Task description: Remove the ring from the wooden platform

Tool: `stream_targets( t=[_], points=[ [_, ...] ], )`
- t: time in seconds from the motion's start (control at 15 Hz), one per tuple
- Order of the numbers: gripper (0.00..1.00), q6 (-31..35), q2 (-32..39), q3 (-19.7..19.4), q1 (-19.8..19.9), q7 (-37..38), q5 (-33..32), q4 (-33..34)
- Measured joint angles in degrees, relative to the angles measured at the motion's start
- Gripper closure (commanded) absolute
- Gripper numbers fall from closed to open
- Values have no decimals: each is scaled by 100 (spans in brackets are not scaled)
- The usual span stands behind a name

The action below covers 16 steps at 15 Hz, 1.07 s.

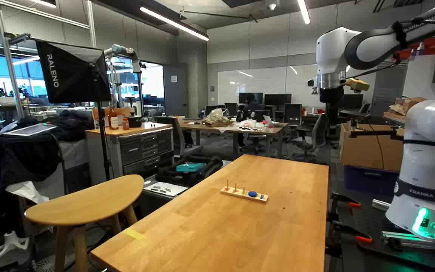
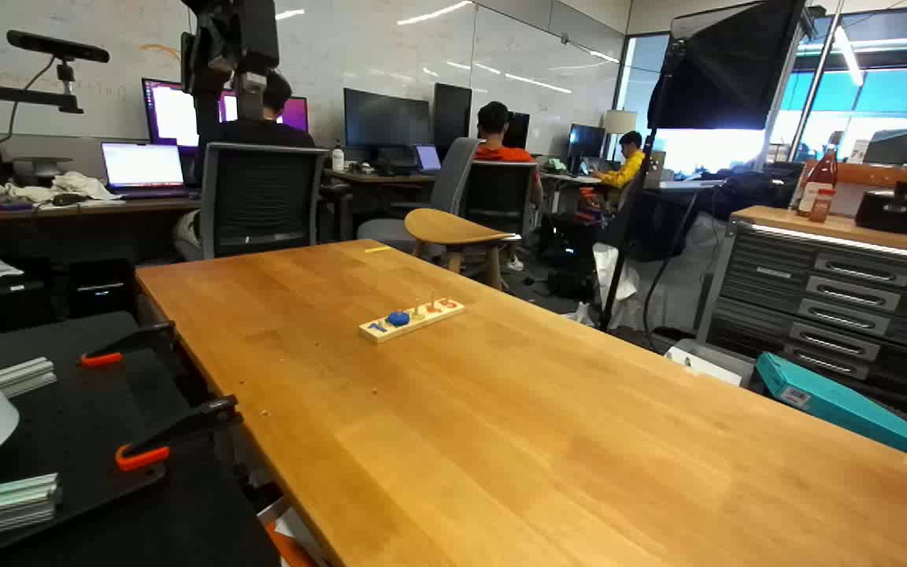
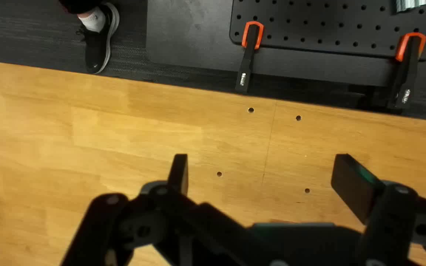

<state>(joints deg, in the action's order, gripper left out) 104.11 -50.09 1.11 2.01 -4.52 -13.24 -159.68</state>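
Observation:
The wooden platform is a small pale strip lying on the long wooden table, in both exterior views (image 1: 240, 195) (image 2: 425, 321). A blue ring lies flat on it toward one end, also in both exterior views (image 1: 252, 193) (image 2: 398, 318). Several thin pegs stand up along the strip, with small red, yellow and blue marks beside them. I cannot tell whether a peg passes through the ring. My gripper (image 3: 260, 173) is wide open and empty, high above the table near its robot-side edge. It also shows in an exterior view (image 1: 327, 113). The platform and ring are out of the wrist view.
The long wooden table (image 1: 217, 234) carries the platform. Black and orange clamps (image 3: 248, 55) grip the edge of the black robot base (image 3: 190, 37) beside the table. A rounded wooden stool (image 1: 89, 200) stands off the table's far side. A person's shoe (image 3: 98, 44) shows at the table's edge.

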Motion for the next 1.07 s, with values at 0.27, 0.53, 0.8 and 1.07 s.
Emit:
stream_targets(
  t=[0.27,0.53,0.8,1.07],
  points=[
    [0,0,0,0,0,0,0,2],
    [0,40,16,-2,-1,4,0,2],
    [0,1281,509,18,-63,188,8,-6],
    [0,3150,1805,312,-149,853,51,126]
  ],
)
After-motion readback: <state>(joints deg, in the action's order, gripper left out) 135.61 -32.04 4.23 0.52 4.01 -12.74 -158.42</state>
